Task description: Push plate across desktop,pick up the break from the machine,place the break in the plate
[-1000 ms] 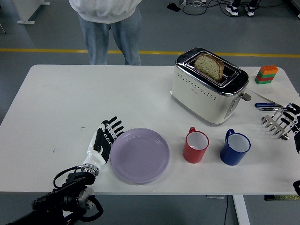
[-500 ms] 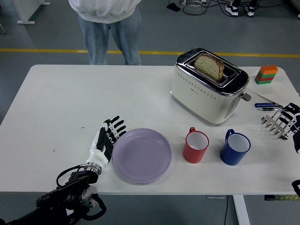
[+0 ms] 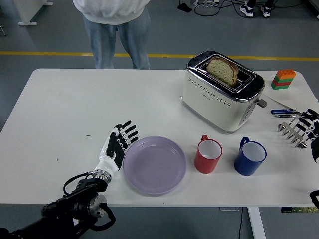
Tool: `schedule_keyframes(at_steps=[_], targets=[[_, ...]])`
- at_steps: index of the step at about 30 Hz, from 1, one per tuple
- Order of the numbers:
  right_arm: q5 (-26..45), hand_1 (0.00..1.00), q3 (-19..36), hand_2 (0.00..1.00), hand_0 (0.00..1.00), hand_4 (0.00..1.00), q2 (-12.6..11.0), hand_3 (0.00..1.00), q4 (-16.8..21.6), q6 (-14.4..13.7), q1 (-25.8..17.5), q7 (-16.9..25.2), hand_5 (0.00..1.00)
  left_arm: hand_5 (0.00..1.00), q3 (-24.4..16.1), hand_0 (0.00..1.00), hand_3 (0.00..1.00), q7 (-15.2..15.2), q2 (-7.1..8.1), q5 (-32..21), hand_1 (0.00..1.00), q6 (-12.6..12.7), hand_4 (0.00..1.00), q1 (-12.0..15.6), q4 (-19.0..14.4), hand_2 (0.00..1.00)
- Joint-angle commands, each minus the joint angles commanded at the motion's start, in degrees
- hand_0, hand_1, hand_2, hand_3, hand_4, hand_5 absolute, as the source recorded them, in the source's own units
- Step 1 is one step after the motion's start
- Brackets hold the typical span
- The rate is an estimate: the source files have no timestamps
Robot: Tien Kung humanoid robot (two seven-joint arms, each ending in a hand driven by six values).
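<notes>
Pressing against the left rim of the round lilac plate (image 3: pixel 155 166), the robot's left hand (image 3: pixel 115 148) lies flat near the front edge of the white desk (image 3: pixel 75 104), its fingers (image 3: pixel 128 133) spread straight and gripping nothing. To the plate's right stand a red mug (image 3: pixel 208 155) and, just beyond it, a blue mug (image 3: pixel 249 157), both upright with handles turned toward the far side. Behind the mugs sits a cream two-slot toaster with a chrome top (image 3: pixel 222 91); a slice of brown bread (image 3: pixel 222 70) stands upright in its near slot, poking well above the rim. The right hand (image 3: pixel 300 130) hovers at the desk's right edge, well apart from the toaster; its metal-tipped fingers look loosely extended and hold nothing. Near the far right corner stands a small stack of orange, green and red toy bricks (image 3: pixel 283 79). A person in jeans and a pale top (image 3: pixel 117 30) stands at the far side.
</notes>
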Motion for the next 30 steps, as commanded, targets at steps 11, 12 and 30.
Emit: schedule_keyframes(at_steps=[11,12,30], targets=[[0.0,0.675,0.0,0.676,0.714,0.510,0.0,0.622,0.0,0.0,0.1,0.0,0.419,0.998,1.1,0.752,0.821,0.5,0.00,-1.0,0.775,-0.7,0.440,-0.4,0.4,0.790],[0.0,0.675,0.0,0.676,0.714,0.510,0.0,0.622,0.0,0.0,0.1,0.0,0.419,0.998,1.1,0.752,0.821,0.5,0.00,-1.1,0.775,-0.8,0.440,-0.4,0.3,0.790],[0.0,0.675,0.2,0.675,0.713,0.511,0.0,0.621,0.0,0.0,0.1,0.0,0.419,0.998,0.7,0.739,0.815,1.4,0.00,-1.5,0.765,-1.6,0.440,-0.4,-0.6,0.779]])
